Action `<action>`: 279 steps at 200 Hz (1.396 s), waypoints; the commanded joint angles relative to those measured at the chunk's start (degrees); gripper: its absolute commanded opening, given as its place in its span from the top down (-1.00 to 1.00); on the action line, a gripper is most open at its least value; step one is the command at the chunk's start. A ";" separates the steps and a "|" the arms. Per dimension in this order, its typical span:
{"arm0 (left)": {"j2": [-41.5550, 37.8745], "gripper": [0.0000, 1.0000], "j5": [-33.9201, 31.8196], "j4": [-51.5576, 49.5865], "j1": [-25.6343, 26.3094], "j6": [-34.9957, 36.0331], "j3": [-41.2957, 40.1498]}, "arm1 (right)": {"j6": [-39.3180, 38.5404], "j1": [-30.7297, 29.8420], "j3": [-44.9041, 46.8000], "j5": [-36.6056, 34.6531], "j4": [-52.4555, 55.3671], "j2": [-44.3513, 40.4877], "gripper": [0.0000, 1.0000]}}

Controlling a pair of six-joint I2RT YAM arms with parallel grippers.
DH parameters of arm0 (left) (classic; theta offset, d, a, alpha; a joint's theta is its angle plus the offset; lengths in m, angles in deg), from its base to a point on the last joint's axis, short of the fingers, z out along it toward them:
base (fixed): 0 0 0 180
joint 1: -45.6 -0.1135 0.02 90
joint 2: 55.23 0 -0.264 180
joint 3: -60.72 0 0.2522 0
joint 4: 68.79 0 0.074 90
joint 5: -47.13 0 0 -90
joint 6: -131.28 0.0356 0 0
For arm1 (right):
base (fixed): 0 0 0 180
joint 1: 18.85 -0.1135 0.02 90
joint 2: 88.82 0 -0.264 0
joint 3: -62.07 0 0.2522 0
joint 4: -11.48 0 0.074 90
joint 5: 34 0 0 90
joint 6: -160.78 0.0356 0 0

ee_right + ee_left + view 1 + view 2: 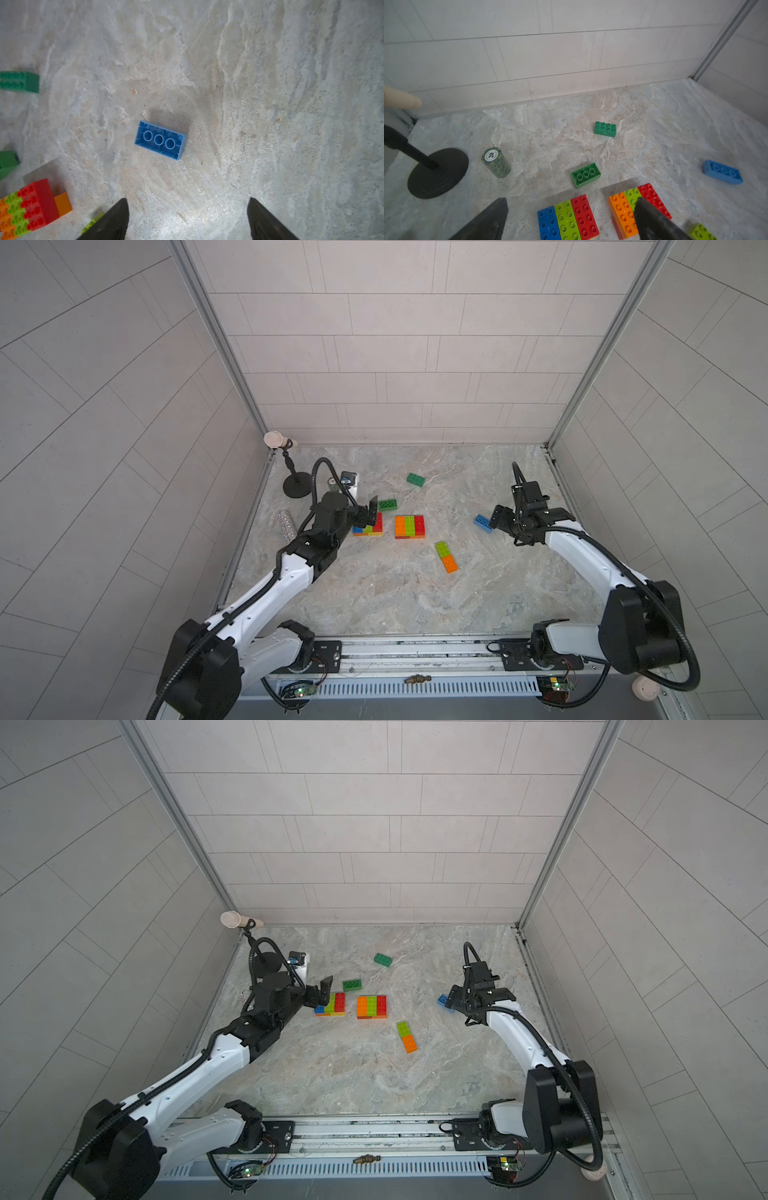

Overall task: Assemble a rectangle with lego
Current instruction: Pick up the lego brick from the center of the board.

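Fetching a piece, my right claw (188, 199) hangs wide and empty above the upturned blue brick (160, 140), well apart from the orange-lime-red block (409, 526); next I'd square up, drop and pinch.

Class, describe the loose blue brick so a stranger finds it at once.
On the marbled tabletop, find the right gripper. Just ahead of its open jaws lies the loose blue brick. Unlike the other blue brick, locked into a cluster, it lies alone, hollow side up, showing three rings.
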 commanded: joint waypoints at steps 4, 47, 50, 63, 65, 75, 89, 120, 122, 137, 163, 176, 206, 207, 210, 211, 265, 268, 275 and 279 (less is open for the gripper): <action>1.27 -0.89 8.84 -0.95 -2.25 -6.64 1.82 | 0.10 -0.50 -4.15 -0.54 3.73 3.33 -0.73; 6.09 -0.54 3.59 -5.97 1.87 -2.27 5.23 | 3.56 -2.96 -8.00 -4.26 4.18 11.97 -0.79; 6.18 -0.54 3.00 -6.00 2.39 -1.71 5.29 | 3.95 -3.18 -8.35 -4.36 4.23 12.58 -0.81; 7.07 -0.54 1.24 -6.33 4.51 0.13 5.68 | 6.20 -4.04 -9.43 -5.07 3.84 14.79 -0.89; 7.25 -0.54 1.07 -6.40 4.79 0.31 5.76 | 6.27 -4.16 -9.47 -5.08 3.67 14.90 -0.89; 8.09 -0.54 -0.17 -6.60 6.12 0.75 6.17 | 7.45 -5.13 -10.34 -6.10 3.21 16.09 -0.91; 9.13 -0.54 -1.59 -6.63 7.41 1.10 6.42 | 8.56 -5.69 -11.90 -7.17 3.71 17.85 -0.92; 10.21 -0.54 -1.43 -5.03 8.85 1.01 6.14 | 10.32 -5.65 -14.27 -6.48 3.50 22.61 -0.93; 10.26 -0.54 -1.33 -4.91 8.90 0.89 6.14 | 10.32 -5.66 -14.36 -6.36 3.47 22.85 -0.93; 10.31 -0.54 -0.95 -4.45 9.22 0.71 6.14 | 11.22 -5.60 -15.09 -6.05 3.26 24.47 -0.90; 9.85 -0.54 -2.60 -4.77 9.28 0.81 6.31 | 10.21 -6.90 -17.46 -11.63 6.22 23.76 -0.82; 9.27 -0.54 -5.70 -5.77 9.22 0.35 6.50 | 7.55 -8.45 -20.42 -16.54 9.13 23.26 -0.81; 10.62 -0.53 -9.18 -12.67 6.27 -3.41 9.20 | 0.43 -11.64 -28.36 -20.91 14.10 25.55 -0.79; 10.62 -0.53 -9.28 -12.77 6.23 -3.53 9.32 | 0.09 -11.83 -28.64 -20.82 14.07 25.69 -0.79; 10.78 -0.53 -9.43 -13.28 6.06 -3.74 9.40 | -0.83 -12.34 -29.50 -20.47 13.97 26.08 -0.78; 10.79 -0.53 -9.49 -13.42 6.00 -3.78 9.43 | -1.25 -12.53 -29.78 -20.34 13.96 26.26 -0.78; 11.79 -0.52 -9.71 -18.08 4.23 -5.34 10.82 | -15.63 -19.40 -53.25 -8.93 14.35 44.27 -0.74; 11.83 -0.52 -9.58 -18.32 4.19 -5.51 10.76 | -16.72 -19.36 -54.63 -8.26 14.37 45.49 -0.74; 11.63 -0.52 -9.34 -18.70 4.02 -5.87 10.67 | -18.86 -19.24 -57.57 -7.28 14.50 47.98 -0.75; 11.55 -0.52 -9.17 -18.89 3.92 -6.04 10.66 | -19.82 -19.16 -59.45 -6.93 14.63 49.26 -0.75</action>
